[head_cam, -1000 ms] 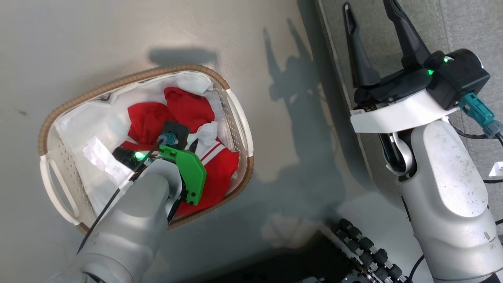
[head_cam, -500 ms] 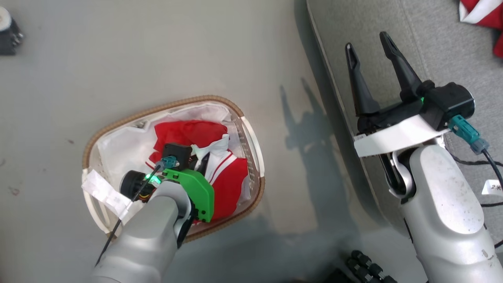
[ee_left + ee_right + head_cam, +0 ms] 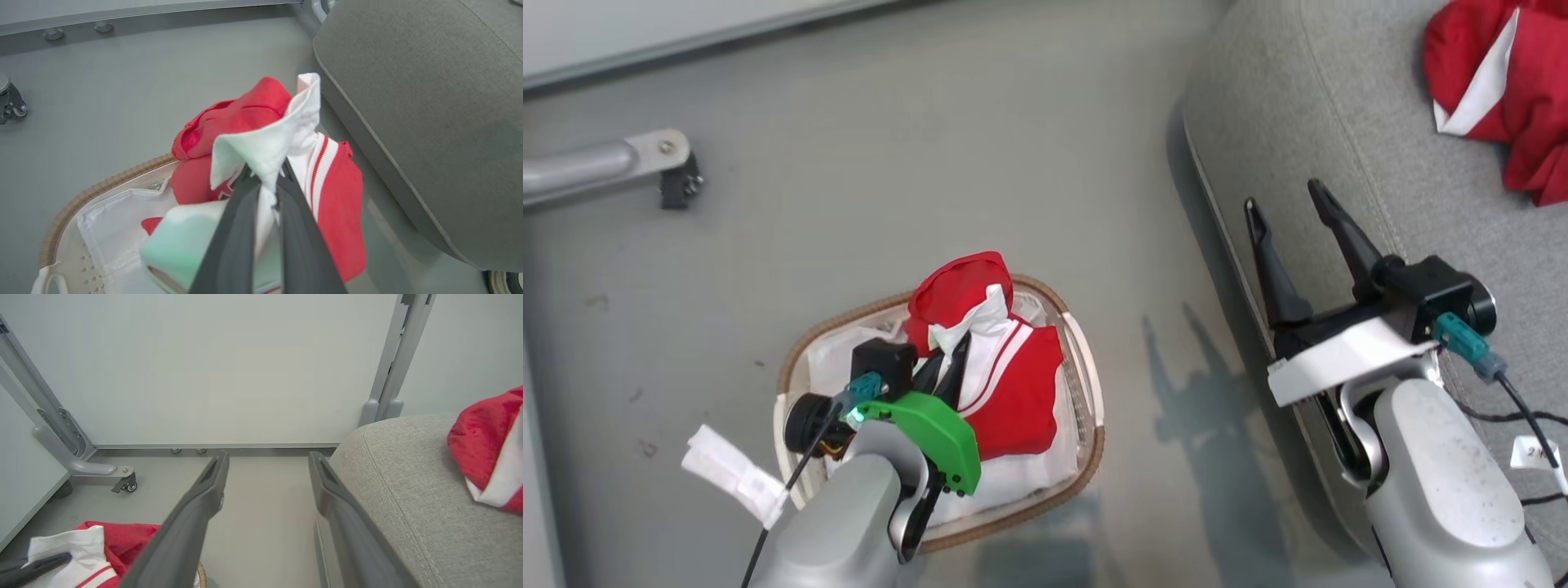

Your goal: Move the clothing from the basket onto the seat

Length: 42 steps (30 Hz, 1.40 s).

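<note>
My left gripper (image 3: 953,365) is shut on a white collar of the clothing (image 3: 1013,384), a red garment with white panels and striped trim. It hangs bunched from the closed fingers (image 3: 245,212), lifted over the basket (image 3: 1086,445), whose brown rim (image 3: 81,200) and white liner show below. A second red-and-white garment (image 3: 1499,90) lies on the grey seat (image 3: 1339,122) at the upper right. My right gripper (image 3: 1282,196) stands open and empty over the seat's left edge (image 3: 388,486), with the floor showing through the gap in my right gripper (image 3: 267,455).
A grey metal frame leg with a caster (image 3: 629,163) stands on the floor at the far left, before a pale wall panel (image 3: 204,375). A white paper tag (image 3: 731,474) hangs from the left arm's cable. Cables (image 3: 1523,416) trail over the seat beside my right forearm.
The head camera has shifted, so the whole scene sits differently. My left gripper has risen from inside the basket, lifting the red-and-white garment with it. The right gripper stays open.
</note>
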Motion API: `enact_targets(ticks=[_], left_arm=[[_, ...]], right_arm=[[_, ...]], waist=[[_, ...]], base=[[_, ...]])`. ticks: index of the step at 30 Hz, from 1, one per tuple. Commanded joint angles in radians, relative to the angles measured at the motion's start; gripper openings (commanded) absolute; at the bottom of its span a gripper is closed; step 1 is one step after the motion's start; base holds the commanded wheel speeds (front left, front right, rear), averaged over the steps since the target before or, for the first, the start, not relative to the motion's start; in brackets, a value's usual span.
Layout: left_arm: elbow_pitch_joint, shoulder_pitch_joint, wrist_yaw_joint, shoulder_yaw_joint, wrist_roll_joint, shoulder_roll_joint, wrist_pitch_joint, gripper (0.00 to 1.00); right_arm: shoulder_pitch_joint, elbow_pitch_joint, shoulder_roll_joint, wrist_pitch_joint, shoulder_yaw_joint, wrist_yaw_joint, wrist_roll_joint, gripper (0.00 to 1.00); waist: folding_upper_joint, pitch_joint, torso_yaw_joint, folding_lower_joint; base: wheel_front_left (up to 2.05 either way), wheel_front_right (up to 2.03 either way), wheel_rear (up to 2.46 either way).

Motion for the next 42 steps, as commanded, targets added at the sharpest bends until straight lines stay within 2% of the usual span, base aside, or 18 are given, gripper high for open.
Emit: enact_targets(ticks=[1, 11, 20, 29, 36, 42], left_arm=[[-0.023, 0.032, -0.002, 0.025, 0.023, 0.006, -0.001, 0.0], [-0.22, 0.186, -0.018, 0.212, 0.161, -0.008, -0.001, 0.0], [-0.342, 0.264, -0.031, 0.304, 0.217, -0.019, -0.001, 0.0], [-0.493, 0.272, -0.034, 0.321, 0.246, -0.025, -0.001, 0.0], [-0.61, 0.198, -0.035, 0.3, 0.23, -0.027, -0.001, 0.0], [-0.644, 0.141, -0.035, 0.291, 0.229, -0.027, -0.001, 0.0]], right_arm=[[0.026, 0.008, -0.007, -0.001, 0.0, -0.001, -0.008, 1.0], [0.123, 0.043, 0.002, -0.001, 0.024, -0.001, -0.012, 1.0], [0.21, 0.071, 0.017, -0.001, 0.042, -0.001, -0.009, 1.0], [0.29, 0.096, 0.03, -0.001, 0.054, -0.001, -0.008, 1.0], [0.317, 0.108, 0.036, -0.001, 0.057, -0.001, -0.003, 1.0], [0.321, 0.119, 0.038, -0.001, 0.068, -0.001, -0.008, 1.0]], waist=[[0.0, -0.085, 0.05, 0.0], [0.0, -0.217, 0.1, 0.0], [0.0, -0.326, 0.111, 0.0], [0.0, -0.407, 0.104, 0.0], [0.0, -0.419, 0.098, 0.0], [0.0, -0.422, 0.094, 0.0]], base=[[0.0, 0.0, 0.0], [0.0, 0.0, 0.0], [0.0, 0.0, 0.0], [0.0, 0.0, 0.0], [0.0, 0.0, 0.0], [0.0, 0.0, 0.0]])
